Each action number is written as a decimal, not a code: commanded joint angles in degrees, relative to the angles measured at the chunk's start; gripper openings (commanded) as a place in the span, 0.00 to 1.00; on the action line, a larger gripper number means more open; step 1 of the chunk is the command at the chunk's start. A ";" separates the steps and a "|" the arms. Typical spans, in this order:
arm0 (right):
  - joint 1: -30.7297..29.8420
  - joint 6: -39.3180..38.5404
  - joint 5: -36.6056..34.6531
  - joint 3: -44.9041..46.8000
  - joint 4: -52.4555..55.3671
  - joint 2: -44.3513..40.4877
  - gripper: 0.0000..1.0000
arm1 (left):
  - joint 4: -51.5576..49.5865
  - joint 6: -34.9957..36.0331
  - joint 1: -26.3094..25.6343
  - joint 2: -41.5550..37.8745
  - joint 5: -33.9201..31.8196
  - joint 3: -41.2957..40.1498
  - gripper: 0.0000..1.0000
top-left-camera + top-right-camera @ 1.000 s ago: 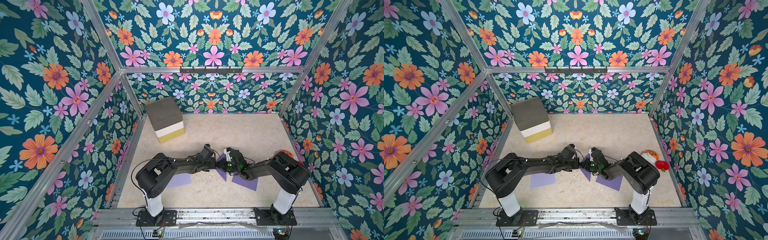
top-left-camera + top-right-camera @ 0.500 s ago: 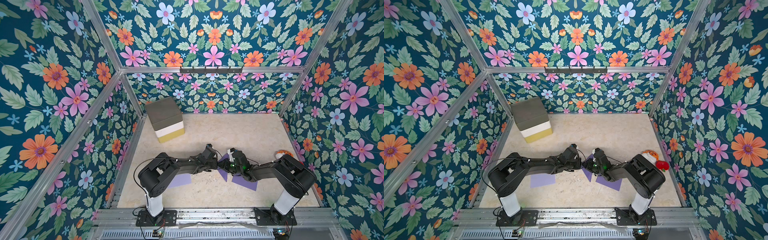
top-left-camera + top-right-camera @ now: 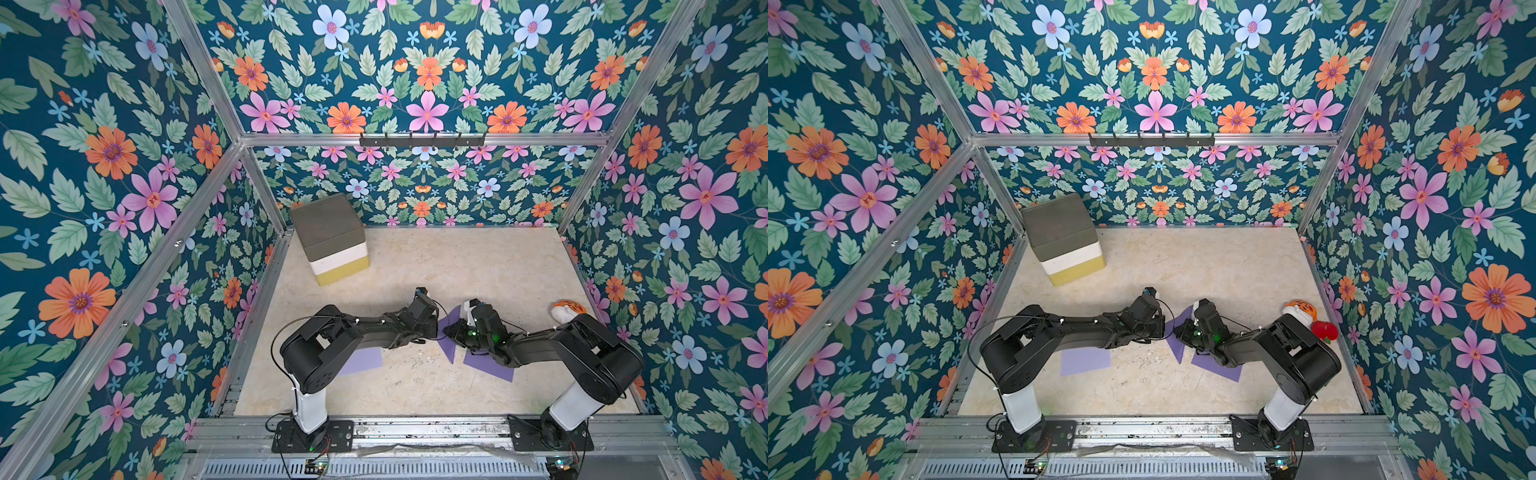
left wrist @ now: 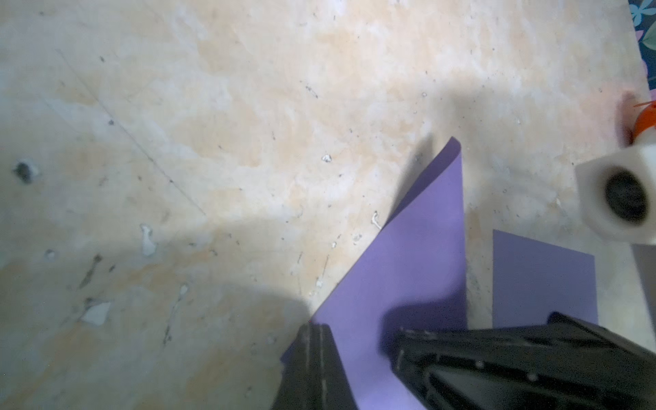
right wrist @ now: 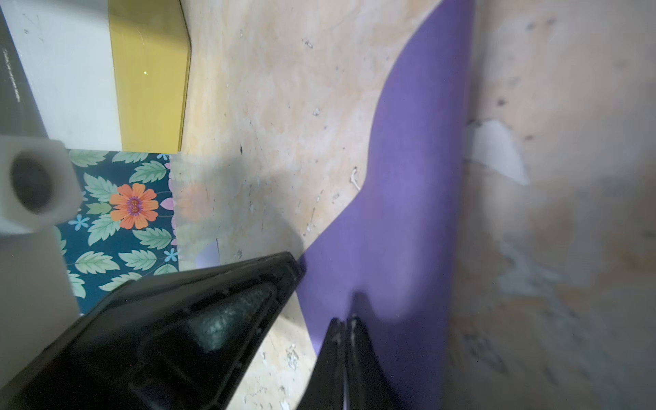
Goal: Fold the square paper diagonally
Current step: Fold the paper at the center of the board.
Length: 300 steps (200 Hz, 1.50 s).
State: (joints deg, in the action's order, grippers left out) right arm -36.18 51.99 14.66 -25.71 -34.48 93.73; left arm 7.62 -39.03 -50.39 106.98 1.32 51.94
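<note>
The purple paper is held by the left arm only: the left gripper is clamped tight on one corner, the right gripper is shut, on top of the folded paper. It is bowed up off the table between the arms; a second purple sheet is laid flat beside it.

Bright, even overhead light; top views sharp, wrist views soft.
Soft grey shadows fall on the beige mottled tabletop; close up, the purple square paper blurs at its edges.
</note>
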 commanded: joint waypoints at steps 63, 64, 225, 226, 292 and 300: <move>2.43 -0.12 -3.73 5.08 3.81 -4.45 0.05 | -26.29 0.49 -0.30 3.99 -6.04 -0.53 0.00; 2.43 -0.13 -3.79 5.16 3.89 -4.53 0.05 | -26.31 0.46 -0.27 4.01 -6.06 -0.53 0.00; 6.31 -6.98 5.03 0.73 2.64 -11.02 0.07 | -25.71 2.28 -1.20 4.11 -4.49 0.61 0.00; 6.40 -6.85 5.25 0.74 2.48 -10.76 0.07 | -25.72 2.29 -1.20 4.11 -4.44 0.57 0.00; 7.49 -8.33 0.19 0.74 4.44 -2.02 0.02 | -26.20 2.38 -1.24 4.11 -5.19 0.79 0.00; 7.53 -8.78 -1.20 0.75 5.72 -1.63 0.02 | -26.41 2.49 -1.22 4.20 -5.23 0.87 0.00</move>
State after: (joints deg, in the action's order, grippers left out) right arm -28.75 45.21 17.72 -24.77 -31.70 90.89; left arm 5.52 -37.39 -51.75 108.03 -2.44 54.00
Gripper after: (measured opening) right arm 0.063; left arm 0.073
